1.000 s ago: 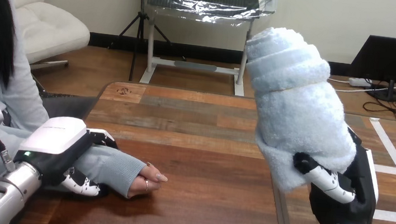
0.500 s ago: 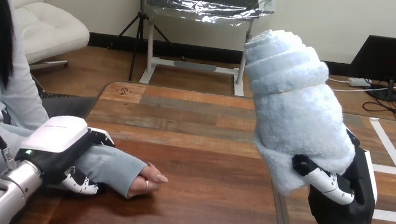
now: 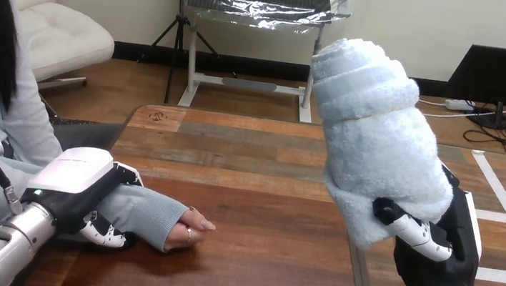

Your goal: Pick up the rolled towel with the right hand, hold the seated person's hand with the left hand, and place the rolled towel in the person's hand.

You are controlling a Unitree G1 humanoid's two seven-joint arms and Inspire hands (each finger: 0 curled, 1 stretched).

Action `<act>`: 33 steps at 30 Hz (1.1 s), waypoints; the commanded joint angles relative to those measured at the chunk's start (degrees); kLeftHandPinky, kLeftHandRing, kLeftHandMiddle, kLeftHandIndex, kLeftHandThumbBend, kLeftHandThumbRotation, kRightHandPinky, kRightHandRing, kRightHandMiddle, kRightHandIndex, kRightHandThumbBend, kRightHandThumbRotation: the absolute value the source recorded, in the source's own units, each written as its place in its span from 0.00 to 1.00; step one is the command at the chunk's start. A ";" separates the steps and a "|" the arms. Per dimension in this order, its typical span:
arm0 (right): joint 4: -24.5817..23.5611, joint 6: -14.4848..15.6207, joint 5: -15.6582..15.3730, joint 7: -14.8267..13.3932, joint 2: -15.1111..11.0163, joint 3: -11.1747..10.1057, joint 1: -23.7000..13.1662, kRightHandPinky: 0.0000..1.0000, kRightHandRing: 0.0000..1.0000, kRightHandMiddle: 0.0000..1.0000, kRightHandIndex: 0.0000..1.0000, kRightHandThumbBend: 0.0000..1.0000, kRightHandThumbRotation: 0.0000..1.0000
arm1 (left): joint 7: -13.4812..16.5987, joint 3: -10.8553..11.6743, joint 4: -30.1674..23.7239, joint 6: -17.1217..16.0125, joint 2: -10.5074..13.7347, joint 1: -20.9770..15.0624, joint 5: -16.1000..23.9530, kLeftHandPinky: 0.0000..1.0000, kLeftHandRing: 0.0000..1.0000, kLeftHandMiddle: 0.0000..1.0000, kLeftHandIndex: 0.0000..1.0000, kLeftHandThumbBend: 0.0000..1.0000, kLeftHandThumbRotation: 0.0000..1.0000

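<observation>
A pale blue rolled towel [image 3: 380, 139] stands upright and slightly tilted, held well above the table at the right by my right hand [image 3: 439, 247], whose fingers curl round its lower end. At the left, my left hand [image 3: 79, 191] wraps over the person's wrist, fingers curled round the grey sleeve from both sides. The person's hand [image 3: 186, 230] rests on the wooden table [image 3: 266, 188], fingers loosely curled and pointing right. The towel is about a forearm's length to the right of that hand.
The table's right edge runs down just under the towel, near my right hand. The person sits at the left side with an arm stretched across the table's near left corner.
The towel and my right hand have shifted very slightly; my left hand has crept a touch to the right on the wrist. The person's hand lies as before.
</observation>
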 commanded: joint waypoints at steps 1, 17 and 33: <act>-0.31 -1.08 -0.05 -0.03 0.53 0.58 -4.12 0.20 0.24 0.35 0.34 0.69 0.00 | -0.51 -0.52 0.14 -0.65 0.60 -1.20 -0.82 0.46 0.47 0.51 0.52 0.93 0.00; 4.07 -2.54 -1.74 -0.30 0.37 0.43 -5.76 0.19 0.24 0.35 0.33 0.70 0.00 | 1.78 0.09 -3.32 -3.16 1.30 -0.30 -1.29 0.34 0.36 0.42 0.43 0.91 0.00; 9.42 -4.62 -4.14 -1.35 0.09 0.52 -7.88 0.19 0.24 0.36 0.32 0.70 0.00 | 3.56 1.28 -8.55 -5.90 1.95 1.00 -2.02 0.34 0.36 0.40 0.40 0.92 0.00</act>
